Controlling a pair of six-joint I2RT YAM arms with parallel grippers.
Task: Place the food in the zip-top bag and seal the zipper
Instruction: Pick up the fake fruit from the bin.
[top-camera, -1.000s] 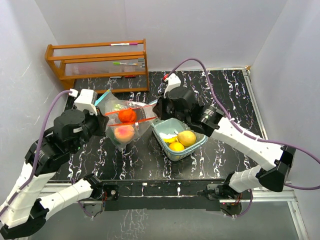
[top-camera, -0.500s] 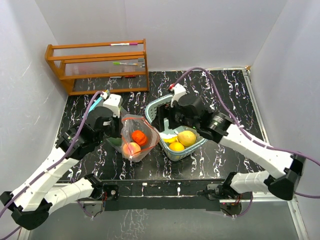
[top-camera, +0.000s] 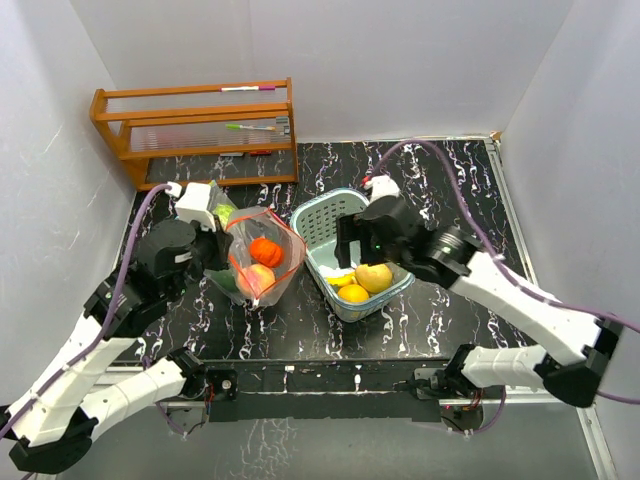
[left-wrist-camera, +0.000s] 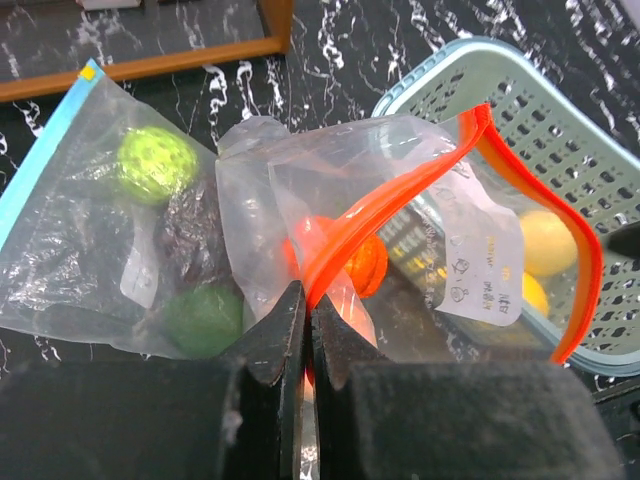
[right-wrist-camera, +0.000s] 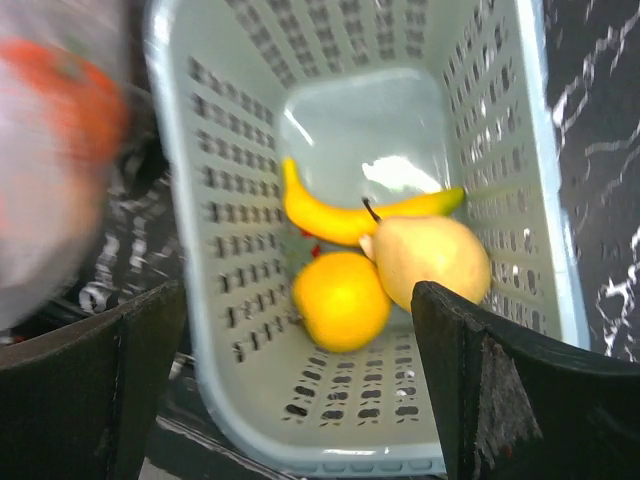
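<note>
Black marbled tabletop (top-camera: 450, 180), top view: white walls shut it in on 3 sides, and a wooden rack (top-camera: 195, 130) stands along the back-left edge. A broad strip of marble shows betw. the teal basket (top-camera: 318, 212) and the right wall, and another along the near edge in front of the arm bases.

The zip-top bag (top-camera: 287, 262) stands just left of centre w/ its mouth up and gaping. An orange-red fruit (top-camera: 265, 251) and a peach (top-camera: 259, 279) sit inside. The left hand (top-camera: 228, 250) pinches the bag's left rim. The bag is just beside the basket; can't tell if they touch. The right hand (top-camera: 365, 250) hangs over the basket, above the pear (top-camera: 374, 276).

Left wrist view: the fingers (left-wrist-camera: 285, 325) are pressed together on the orange zipper (left-wrist-camera: 400, 200) at its near end. From there the strip loops out wide over the basket rim. A second bag (left-wrist-camera: 90, 240) w/ a blue edge lies left of it, touching it, w/ a green ball (left-wrist-camera: 157, 163) inside.

Right wrist view: the fingers (right-wrist-camera: 500, 390) are spread wide and hold nothing. They reach about wall to wall across the basket. Below them lie a banana (right-wrist-camera: 330, 215), the pear and a yellow-orange fruit (right-wrist-camera: 340, 300), all 3 touching. The far half of the basket floor shows. The bag is a blur at the left edge.
</note>
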